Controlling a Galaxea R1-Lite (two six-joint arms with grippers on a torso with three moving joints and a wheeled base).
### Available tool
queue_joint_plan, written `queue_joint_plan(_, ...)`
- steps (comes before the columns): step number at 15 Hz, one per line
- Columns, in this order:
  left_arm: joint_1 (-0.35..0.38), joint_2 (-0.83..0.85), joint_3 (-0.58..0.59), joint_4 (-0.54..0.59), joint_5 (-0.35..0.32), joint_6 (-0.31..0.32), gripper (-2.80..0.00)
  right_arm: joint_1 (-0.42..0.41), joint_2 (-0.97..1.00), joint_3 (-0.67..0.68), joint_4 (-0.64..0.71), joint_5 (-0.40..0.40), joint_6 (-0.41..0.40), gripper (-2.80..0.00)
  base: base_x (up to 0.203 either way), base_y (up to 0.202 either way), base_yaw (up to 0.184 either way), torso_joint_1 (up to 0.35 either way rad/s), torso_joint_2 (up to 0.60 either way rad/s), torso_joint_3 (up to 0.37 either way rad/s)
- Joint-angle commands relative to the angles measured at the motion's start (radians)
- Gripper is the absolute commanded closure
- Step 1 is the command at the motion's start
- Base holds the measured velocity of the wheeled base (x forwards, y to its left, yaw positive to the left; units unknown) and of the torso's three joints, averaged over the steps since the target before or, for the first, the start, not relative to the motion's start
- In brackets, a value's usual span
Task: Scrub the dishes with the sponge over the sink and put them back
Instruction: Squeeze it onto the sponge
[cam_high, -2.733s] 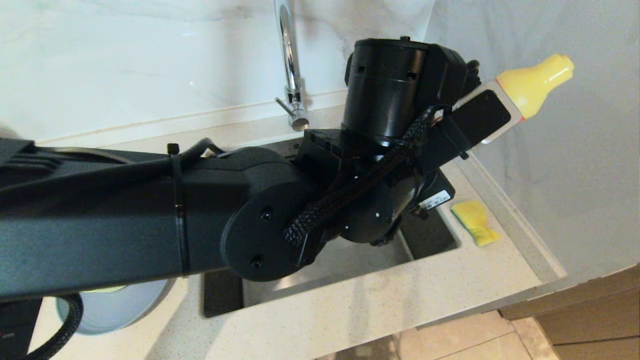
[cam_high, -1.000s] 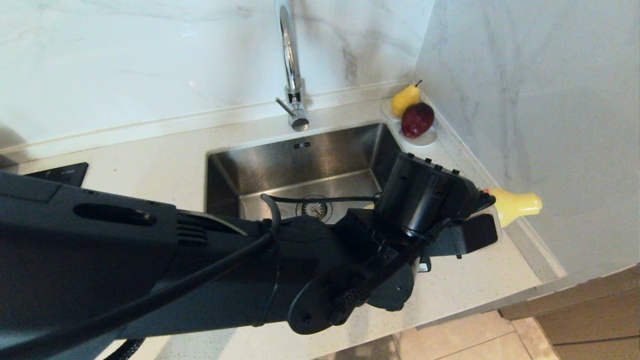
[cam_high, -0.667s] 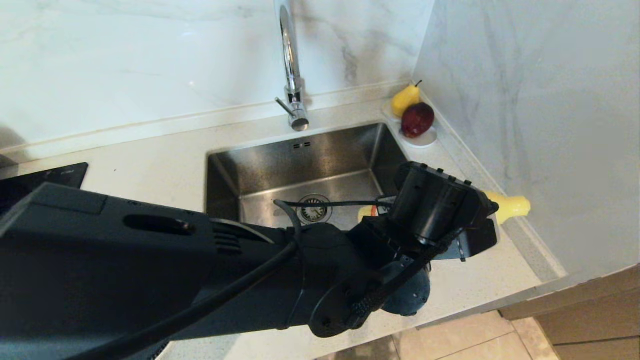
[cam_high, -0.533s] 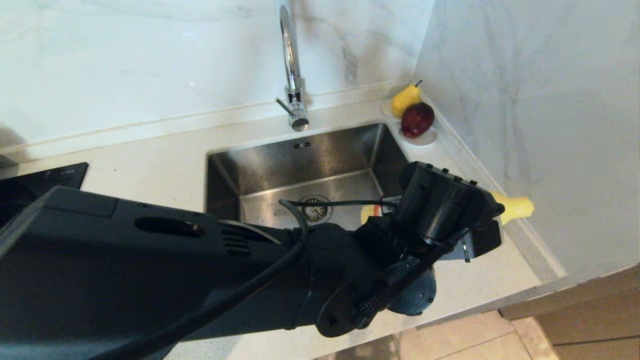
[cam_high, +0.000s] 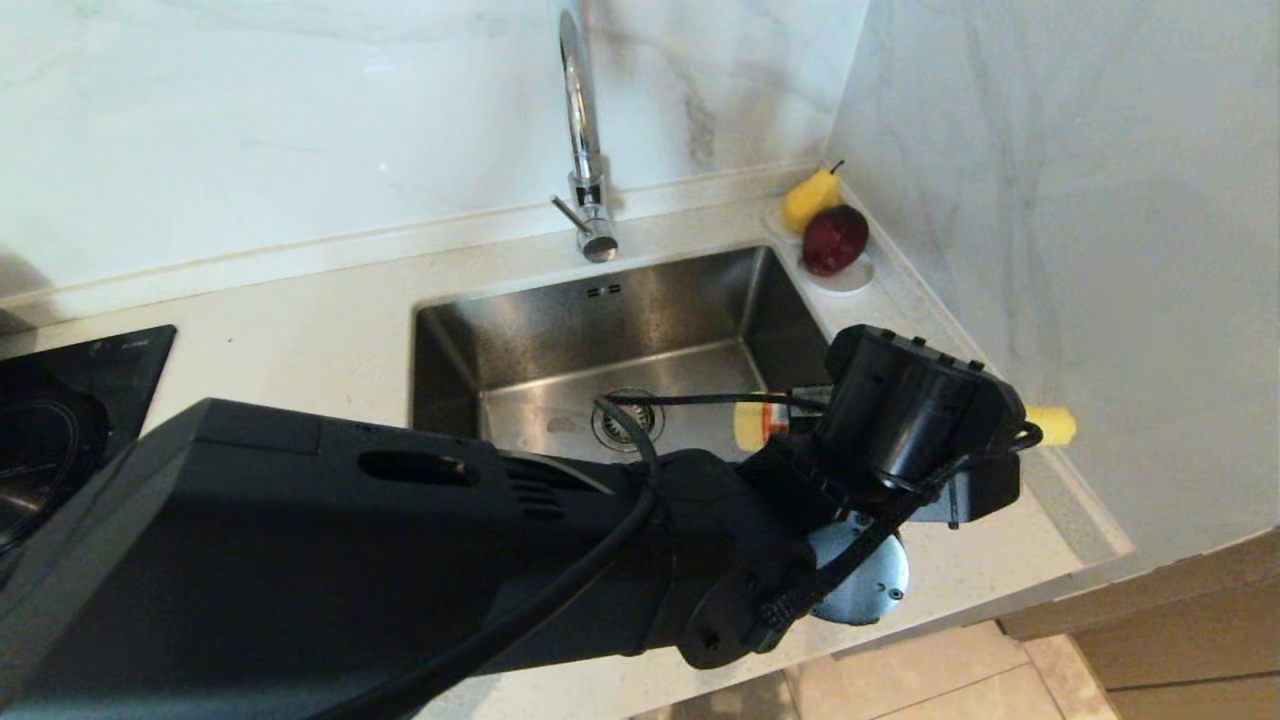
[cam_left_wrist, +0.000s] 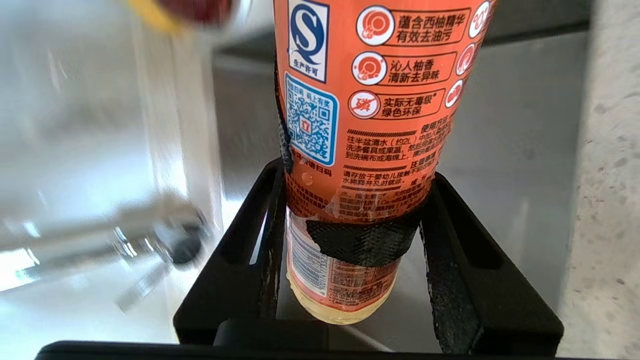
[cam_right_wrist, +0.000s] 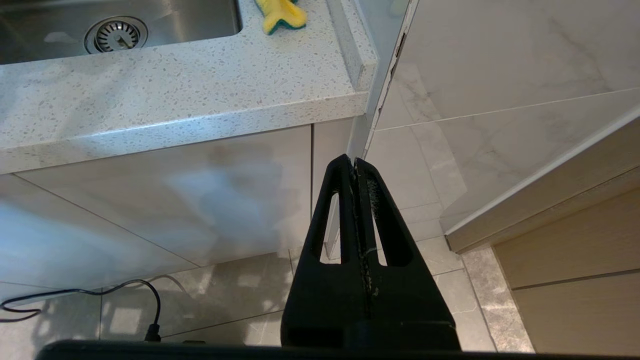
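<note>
My left gripper (cam_left_wrist: 352, 220) is holding a bottle of dish soap (cam_left_wrist: 370, 115). Its two black fingers (cam_left_wrist: 450, 280) press on the sides of the bottle, near the bottom end. The bottle has an orange label with small writing and a clear yellow bottom.

From the head camera, my big left arm (cam_high: 400, 560) reaches across in front of the sink (cam_high: 600, 330). The bottle (cam_high: 757, 425) lies on its side at the right end of the sink. Its yellow cap end (cam_high: 1050, 425) sticks out toward the wall on the right.

The sink is shiny metal with a round drain (cam_high: 622, 418) in the middle. The tall tap (cam_high: 585, 150) stands behind it. A yellow pear (cam_high: 808, 198) and a dark red fruit (cam_high: 834, 240) sit on a small white dish (cam_high: 850, 278) in the back corner.

The sponge (cam_right_wrist: 280, 14) lies on the counter (cam_right_wrist: 175, 95) to the right of the sink. It is yellow with a green edge. I cannot see it from the head camera because my arm is in the way.

My right gripper (cam_right_wrist: 356, 172) is just past the front edge of the counter, higher than the counter top. Its fingers are pressed together with nothing between them.

I cannot see the bowls or the plate.
</note>
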Motion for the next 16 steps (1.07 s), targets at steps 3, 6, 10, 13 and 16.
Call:
queue_joint_plan(3,0.000,0.017,-0.033,0.004,0.002,0.050,0.00,0.001,0.000,0.000,0.000,0.000,0.000,0.00,0.000,0.000,0.000,0.000,0.00,0.000)
queue_joint_plan(6,0.000,0.035,-0.055,0.007,0.045,0.108,0.00,0.000,0.000,0.000,0.000,0.000,0.000,0.00,0.000,0.000,0.000,0.000,0.00,0.000)
queue_joint_plan(10,0.000,0.057,-0.064,0.005,0.134,0.113,0.00,0.001,-0.001,0.000,0.000,0.000,0.000,0.00,0.000,0.000,0.000,0.000,0.00,0.000)
queue_joint_plan(13,0.000,0.088,-0.076,-0.005,0.169,0.113,0.00,0.000,0.000,0.000,0.000,0.000,0.000,0.00,0.000,0.000,0.000,0.000,0.00,0.000)
queue_joint_plan(16,-0.003,0.119,-0.083,-0.015,0.190,0.112,0.00,0.001,0.000,0.000,0.000,0.000,0.000,0.00,0.000,0.000,0.000,0.000,0.00,0.000)
